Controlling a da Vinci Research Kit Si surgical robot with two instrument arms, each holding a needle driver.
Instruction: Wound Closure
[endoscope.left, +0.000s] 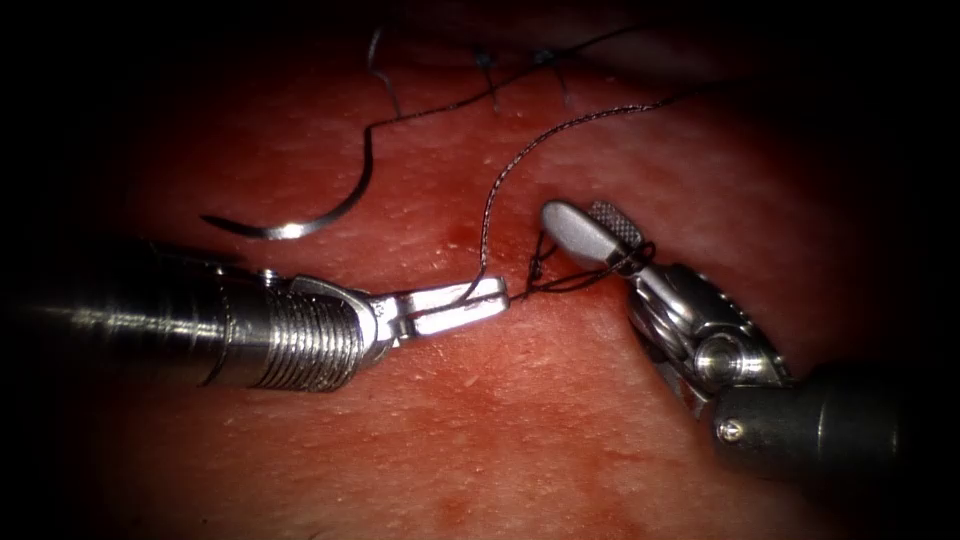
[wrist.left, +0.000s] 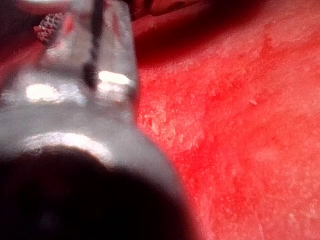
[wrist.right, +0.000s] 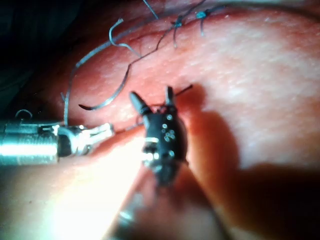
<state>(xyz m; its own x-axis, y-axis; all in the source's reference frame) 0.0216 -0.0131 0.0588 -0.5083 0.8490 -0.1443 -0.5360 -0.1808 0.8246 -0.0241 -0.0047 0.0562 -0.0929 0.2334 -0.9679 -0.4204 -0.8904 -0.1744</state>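
Left silver end effector (endoscope.left: 455, 305): pinching dark braided thread (endoscope.left: 520, 160). Right end effector (endoscope.left: 590, 225): spread, thread looped around it. Curved steel needle (endoscope.left: 300, 222): free on red tissue (endoscope.left: 500, 420), ten o'clock. Risk: loop slipping off spread jaws.

So the tissue (endoscope.left: 560, 420) is what everything sits on here, pinkish-red and bumpy, with red fluid (endoscope.left: 462, 236) spotting it just above the left tool (endoscope.left: 490, 296). The needle (endoscope.left: 300, 225) lies loose on the surface, up and away from that tool's shaft, not stuck in anywhere. Thread (endoscope.left: 520, 160) trails over the tissue from the far side down toward both tools. A couple of finished stitches (endoscope.left: 487, 62) with short cut ends sit well beyond the right tool (endoscope.left: 585, 222).
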